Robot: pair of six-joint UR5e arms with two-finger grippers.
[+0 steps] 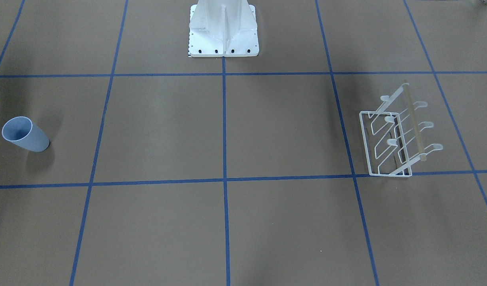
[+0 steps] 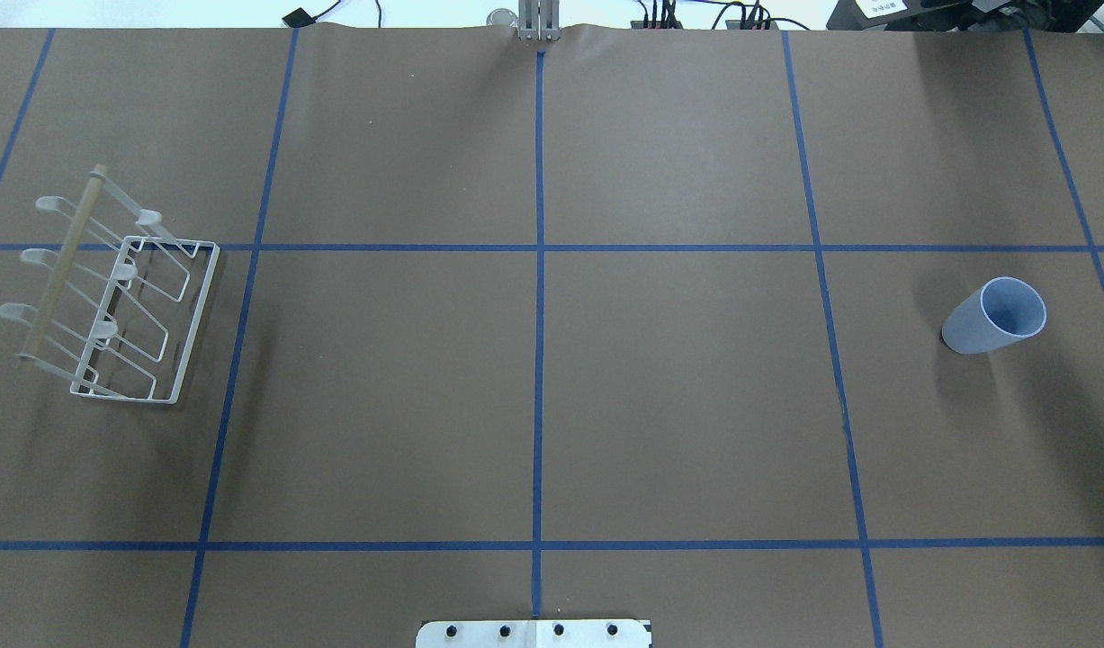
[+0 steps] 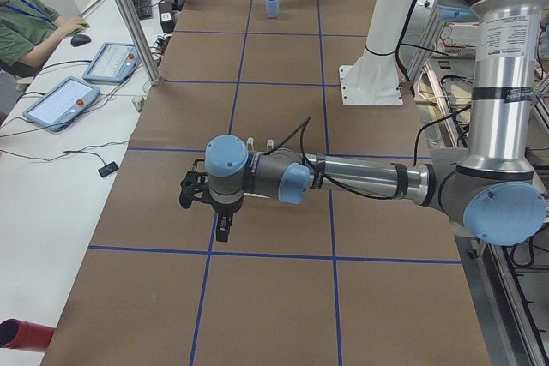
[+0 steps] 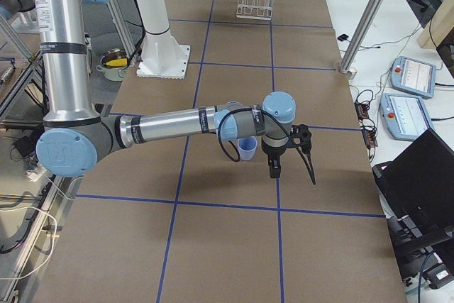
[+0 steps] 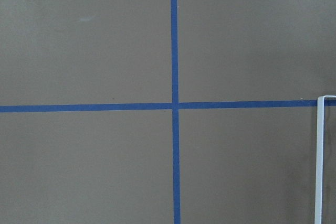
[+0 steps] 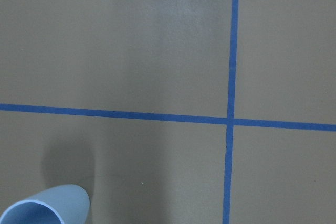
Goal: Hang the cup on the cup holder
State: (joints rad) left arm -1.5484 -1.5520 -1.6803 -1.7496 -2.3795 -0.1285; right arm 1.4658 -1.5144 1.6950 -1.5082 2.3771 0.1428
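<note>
Both arms are poised over the worktop (image 2: 534,378) and nothing is in hand yet. The cup (image 2: 994,317) stands upright, rim up, far out on the right side, and the holder (image 2: 111,288) sits well apart on the left, its prongs angled upward. The right end effector (image 4: 273,168) hangs pointing down just beside the cup, which shows only as a rim in the corner of its wrist view. The left end effector (image 3: 223,231) hovers beside the holder. Both are spread open. Now the risks. That cup is smooth and tapered, so a pinch placed low on the wall could squeeze it upward and out, or knock it over. It also has to be turned mouth-down to sit on a prong, and a loose hold could slip during that turn. The wire holder looks light, so pushing the cup on off-line could slide or tip it. For room, a broad stretch of worktop lies between the two, with the pedestal (image 2: 534,633) at the robot's edge, and both things have some margin before the ends.
</note>
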